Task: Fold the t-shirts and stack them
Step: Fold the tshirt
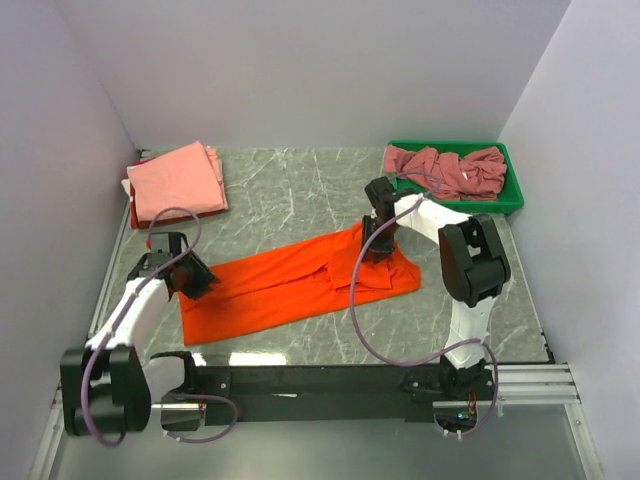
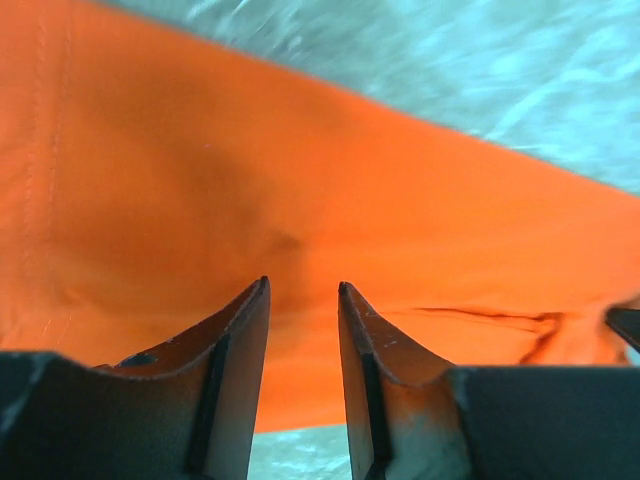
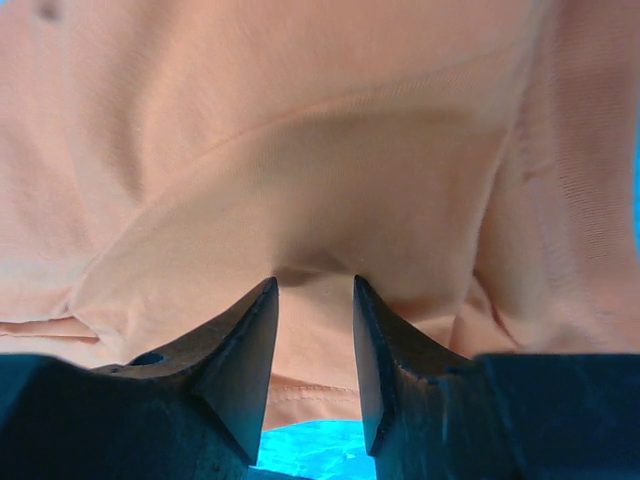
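Observation:
A bright orange t-shirt [image 1: 300,280] lies on the marble table as a long band, folded lengthwise. My left gripper [image 1: 195,280] is at its left end. In the left wrist view its jaws [image 2: 303,287] stand apart, tips down on the flat orange cloth [image 2: 350,170], with nothing pinched between them. My right gripper [image 1: 378,250] is at the shirt's upper right end. There too the jaws [image 3: 315,282] are apart, tips pressing into rumpled cloth [image 3: 300,150] that looks pale in that view. A folded salmon-pink t-shirt [image 1: 178,180] sits at the back left.
A green bin [image 1: 515,195] at the back right holds crumpled rose-mauve t-shirts [image 1: 445,170]. The pink stack rests on something red by the left wall. Walls close in the table on three sides. Purple cables loop off both arms.

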You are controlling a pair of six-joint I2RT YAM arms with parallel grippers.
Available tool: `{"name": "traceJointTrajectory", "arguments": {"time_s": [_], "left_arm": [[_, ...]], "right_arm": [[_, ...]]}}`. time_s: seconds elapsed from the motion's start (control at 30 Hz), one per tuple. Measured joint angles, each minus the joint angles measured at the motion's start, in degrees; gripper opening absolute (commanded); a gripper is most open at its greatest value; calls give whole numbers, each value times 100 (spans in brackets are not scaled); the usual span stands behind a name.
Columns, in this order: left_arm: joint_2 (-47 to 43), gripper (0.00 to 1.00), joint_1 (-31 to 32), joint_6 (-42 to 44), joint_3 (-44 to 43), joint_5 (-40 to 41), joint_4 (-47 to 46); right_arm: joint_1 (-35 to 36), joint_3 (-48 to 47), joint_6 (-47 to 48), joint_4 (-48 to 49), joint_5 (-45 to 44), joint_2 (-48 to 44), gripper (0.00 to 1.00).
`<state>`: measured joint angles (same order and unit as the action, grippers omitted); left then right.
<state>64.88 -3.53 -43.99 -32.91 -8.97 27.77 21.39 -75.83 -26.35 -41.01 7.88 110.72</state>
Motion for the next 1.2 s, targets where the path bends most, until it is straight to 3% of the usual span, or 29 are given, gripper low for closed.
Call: {"name": "traceJointTrajectory", "arguments": {"time_s": [0.23, 0.57, 0.87, 1.2], "left_arm": [[-584, 38, 120, -26, -636, 184, 214], [850, 42, 1080, -286, -688, 306, -339], [1716, 41, 1178, -330, -745, 588, -555], [1408, 41, 1316, -612, -476, 717, -623]], "right_arm": [[-20, -474, 229, -225, -114, -120, 46], [-20, -345, 400, -284, 20, -494, 46], [-20, -271, 505, -286, 81, 0, 46], [-28, -2210, 479, -994, -197, 1451, 46]]}}
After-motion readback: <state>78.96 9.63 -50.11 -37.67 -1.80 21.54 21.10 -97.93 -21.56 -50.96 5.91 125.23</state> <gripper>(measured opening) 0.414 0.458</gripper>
